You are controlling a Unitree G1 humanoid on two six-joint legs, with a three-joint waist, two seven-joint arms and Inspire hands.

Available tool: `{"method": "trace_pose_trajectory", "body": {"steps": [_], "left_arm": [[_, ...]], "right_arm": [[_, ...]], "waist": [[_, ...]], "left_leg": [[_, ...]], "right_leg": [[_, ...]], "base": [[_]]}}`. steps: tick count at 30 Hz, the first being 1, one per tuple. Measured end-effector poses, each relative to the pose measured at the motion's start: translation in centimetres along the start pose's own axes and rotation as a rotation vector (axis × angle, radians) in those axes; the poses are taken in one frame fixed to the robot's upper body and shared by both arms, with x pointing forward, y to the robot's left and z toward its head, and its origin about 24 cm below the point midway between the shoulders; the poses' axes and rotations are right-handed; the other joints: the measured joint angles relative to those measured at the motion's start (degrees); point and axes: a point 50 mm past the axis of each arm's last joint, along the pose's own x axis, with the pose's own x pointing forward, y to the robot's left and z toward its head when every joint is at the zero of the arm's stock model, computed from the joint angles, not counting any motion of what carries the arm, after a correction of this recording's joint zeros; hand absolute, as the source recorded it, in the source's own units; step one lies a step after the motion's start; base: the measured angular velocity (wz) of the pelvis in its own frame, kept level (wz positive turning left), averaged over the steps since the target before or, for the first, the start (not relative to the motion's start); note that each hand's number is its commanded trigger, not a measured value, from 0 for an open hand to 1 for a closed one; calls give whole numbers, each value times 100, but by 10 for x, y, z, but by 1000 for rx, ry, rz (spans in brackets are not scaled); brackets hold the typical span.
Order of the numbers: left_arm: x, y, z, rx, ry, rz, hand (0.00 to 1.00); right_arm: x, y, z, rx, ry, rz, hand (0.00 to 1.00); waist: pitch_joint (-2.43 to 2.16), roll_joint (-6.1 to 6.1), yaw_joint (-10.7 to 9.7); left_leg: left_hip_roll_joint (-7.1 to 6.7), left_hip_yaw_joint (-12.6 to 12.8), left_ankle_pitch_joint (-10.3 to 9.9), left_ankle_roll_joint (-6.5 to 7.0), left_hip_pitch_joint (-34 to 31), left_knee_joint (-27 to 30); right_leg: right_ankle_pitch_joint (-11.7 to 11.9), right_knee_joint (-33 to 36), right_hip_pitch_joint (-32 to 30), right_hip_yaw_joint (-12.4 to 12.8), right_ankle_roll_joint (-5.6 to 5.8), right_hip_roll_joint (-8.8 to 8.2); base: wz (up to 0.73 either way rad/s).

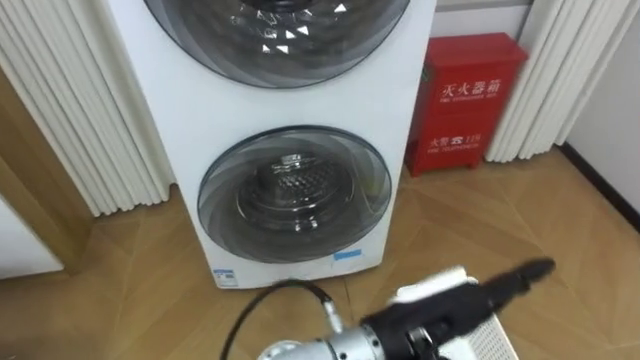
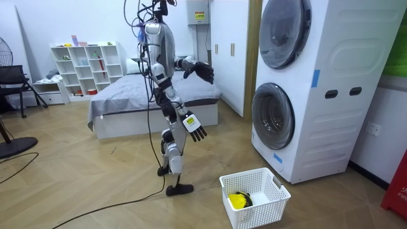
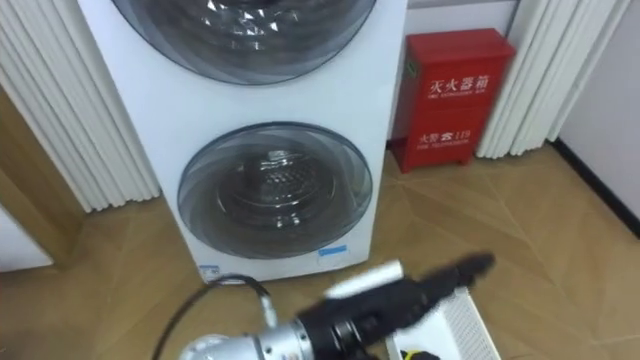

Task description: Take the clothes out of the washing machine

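The white stacked washing machine (image 1: 410, 120) stands right before me. Its lower round door (image 1: 293, 195) is closed, and the metal drum shows through the glass. I cannot make out any clothes inside. My left hand (image 1: 460, 305) reaches across from the lower left with straight fingers, open and holding nothing, below the lower door. In the room view it is raised towards the machine (image 2: 203, 71). My right hand (image 2: 196, 127) hangs beside my thigh, fingers spread and empty. A white laundry basket (image 2: 264, 213) sits on the floor between me and the machine, with a yellow item (image 2: 238, 201) in it.
The upper door (image 1: 275, 35) is closed too. A red cabinet (image 1: 470, 100) stands to the machine's right, and white pleated curtains (image 1: 70, 120) hang on both sides. Behind me are a bed (image 2: 127, 102), a white shelf (image 2: 86, 67) and wooden floor.
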Motion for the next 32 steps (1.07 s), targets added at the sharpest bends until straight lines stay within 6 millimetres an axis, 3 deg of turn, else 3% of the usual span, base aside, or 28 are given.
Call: {"method": "trace_pose_trajectory", "body": {"steps": [5,11,15,18,21,22,23,24,26,27,28,29,32], "left_arm": [[5,-13,-17,-30,65,-72,0],[3,-11,-37,-59,129,-59,0],[-7,1,-58,-96,199,9,0],[-30,19,-84,-136,284,177,0],[-78,21,-131,-232,437,435,0],[-104,20,-152,-290,516,557,0],[-133,12,-172,-359,613,685,0],[-149,8,-181,-385,666,748,0],[-216,-21,-210,-498,880,967,0],[-232,-31,-215,-533,931,1025,0],[-259,-52,-222,-593,1030,1121,0],[-283,-73,-225,-637,1123,1199,0],[-310,-108,-225,-684,1261,1306,0]], "right_arm": [[0,2,1,41,-9,0,0],[0,2,-1,60,-7,1,0],[0,1,-2,63,1,6,0],[-1,0,-6,98,18,4,0],[-5,0,-18,173,44,-12,0],[-7,-1,-25,224,62,-25,0],[-9,-1,-31,282,79,-40,0],[-10,-1,-34,308,89,-45,0],[-15,1,-51,425,145,-71,0],[-16,1,-56,459,165,-82,0],[-20,2,-66,514,196,-100,0],[-21,2,-70,554,213,-108,0],[-23,3,-75,613,227,-99,0]], "waist": [[0,0,-223],[-13,25,-237],[7,16,-99],[41,-40,90],[49,-81,402],[37,-123,541],[-13,-127,664],[-10,-165,729],[-45,-257,935],[-56,-256,994],[-94,-245,1079],[-102,-259,1138],[-66,-199,1178]], "left_leg": [[1,132,-1,-1,24,2],[12,194,-2,-4,39,3],[23,188,-2,-5,37,-1],[34,190,-2,-5,63,-6],[52,172,-2,-6,111,-29],[64,170,-2,-6,118,-29],[86,128,-15,-28,118,-25],[99,105,-24,-47,126,-24],[163,52,-83,-147,189,-24],[182,41,-105,-179,220,-25],[201,35,-131,-215,266,-24],[207,10,-134,-219,327,-32],[198,-83,-136,-219,346,-44]], "right_leg": [[-4,-7,-65,132,-6,18],[-1,0,-96,191,-14,36],[-1,15,-84,196,-24,45],[-4,9,-100,206,-33,65],[-32,29,-40,203,-74,85],[-42,24,-39,186,-87,94],[-57,17,-25,116,-111,105],[-68,16,-14,112,-122,120],[-92,-42,73,-32,-144,176],[-92,-74,128,-122,-145,184],[-97,-90,176,-260,-152,189],[-98,-91,240,-444,-152,182],[-98,-85,325,-580,-152,157]], "base": [[-15],[-7],[0],[-4],[-6],[0],[3],[12],[13],[8],[5],[0],[11]]}}
